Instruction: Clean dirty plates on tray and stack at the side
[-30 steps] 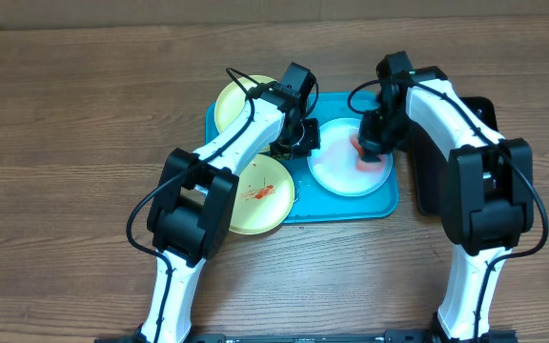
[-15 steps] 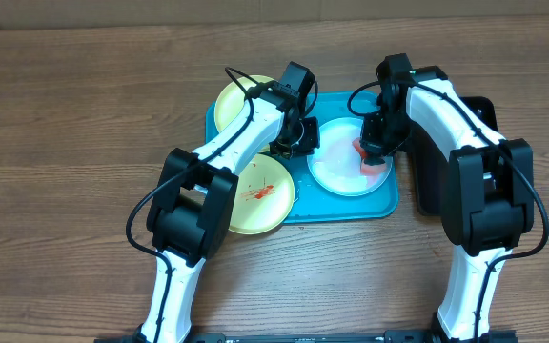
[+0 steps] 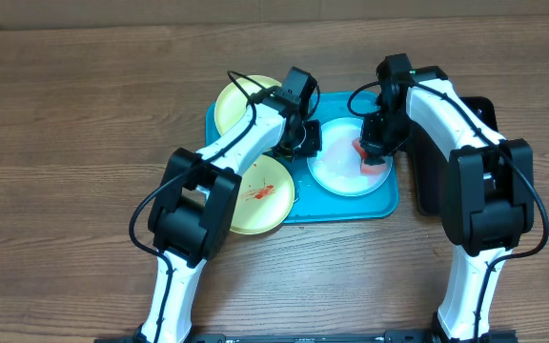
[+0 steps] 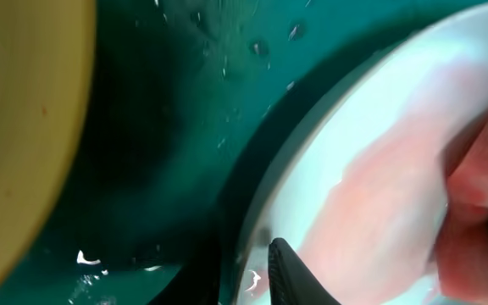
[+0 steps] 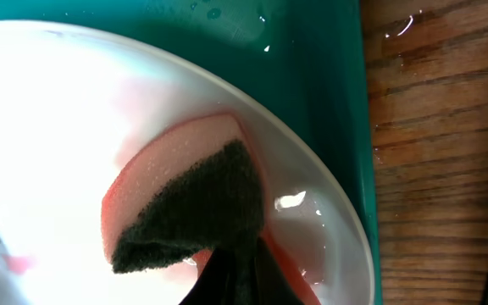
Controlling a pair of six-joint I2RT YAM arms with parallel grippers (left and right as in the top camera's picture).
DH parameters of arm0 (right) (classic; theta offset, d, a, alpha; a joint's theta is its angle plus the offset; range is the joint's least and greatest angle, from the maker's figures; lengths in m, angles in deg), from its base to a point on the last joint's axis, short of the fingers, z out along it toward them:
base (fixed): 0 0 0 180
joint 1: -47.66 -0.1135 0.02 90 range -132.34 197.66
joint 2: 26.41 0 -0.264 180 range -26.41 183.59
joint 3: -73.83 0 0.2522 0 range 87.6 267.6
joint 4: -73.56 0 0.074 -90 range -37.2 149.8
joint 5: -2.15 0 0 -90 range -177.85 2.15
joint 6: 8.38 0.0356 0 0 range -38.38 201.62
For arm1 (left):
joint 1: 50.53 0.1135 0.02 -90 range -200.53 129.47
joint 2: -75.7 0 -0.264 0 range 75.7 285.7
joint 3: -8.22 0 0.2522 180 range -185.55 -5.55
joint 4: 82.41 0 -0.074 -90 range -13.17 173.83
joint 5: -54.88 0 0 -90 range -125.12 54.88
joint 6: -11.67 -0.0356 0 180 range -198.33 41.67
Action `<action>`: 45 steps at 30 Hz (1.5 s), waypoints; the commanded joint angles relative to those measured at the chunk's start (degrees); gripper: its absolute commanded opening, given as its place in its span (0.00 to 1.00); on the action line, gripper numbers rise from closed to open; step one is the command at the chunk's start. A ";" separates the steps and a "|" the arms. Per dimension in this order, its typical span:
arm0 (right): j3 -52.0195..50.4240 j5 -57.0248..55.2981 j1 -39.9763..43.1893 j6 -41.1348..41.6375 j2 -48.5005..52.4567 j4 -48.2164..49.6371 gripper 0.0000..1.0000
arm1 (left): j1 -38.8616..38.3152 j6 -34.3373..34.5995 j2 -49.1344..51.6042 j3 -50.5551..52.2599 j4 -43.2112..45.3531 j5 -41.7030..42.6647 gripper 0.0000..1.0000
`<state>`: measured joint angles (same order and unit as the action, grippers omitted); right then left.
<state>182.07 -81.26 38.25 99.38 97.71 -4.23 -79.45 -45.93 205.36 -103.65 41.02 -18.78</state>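
Note:
The turquoise tray [image 3: 336, 107] holds a pale blue-white plate [image 3: 336, 171] on its right half. My right gripper [image 3: 370, 151] is shut on a pink sponge with a dark green scouring side [image 5: 185, 195] and presses it on that plate [image 5: 58, 110], where pink smears show. My left gripper [image 3: 305, 143] is closing on the plate's left rim [image 4: 252, 263]. One pale yellow-green plate [image 3: 236, 105] lies at the tray's back left. Another [image 3: 260, 200], with a red sauce smear, lies at the front left, overhanging the tray's edge.
A smaller black tray [image 3: 425, 186] lies right of the turquoise tray, partly under my right arm. Water drops lie on the tray [image 5: 312, 51] and on the wooden table [image 5: 439, 127] beside it.
My right gripper has slid the sponge slightly toward the plate's right front. My left gripper has stayed at the plate's rim.

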 commanded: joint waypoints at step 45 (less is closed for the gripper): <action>-0.24 20.04 18.97 -9.07 -17.35 -0.09 0.04 | -1.57 -4.92 -1.81 -11.58 -7.69 -2.03 0.04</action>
<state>181.96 -62.09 55.74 90.75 81.05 -4.18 -80.57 -48.18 205.36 -110.67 34.62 -19.59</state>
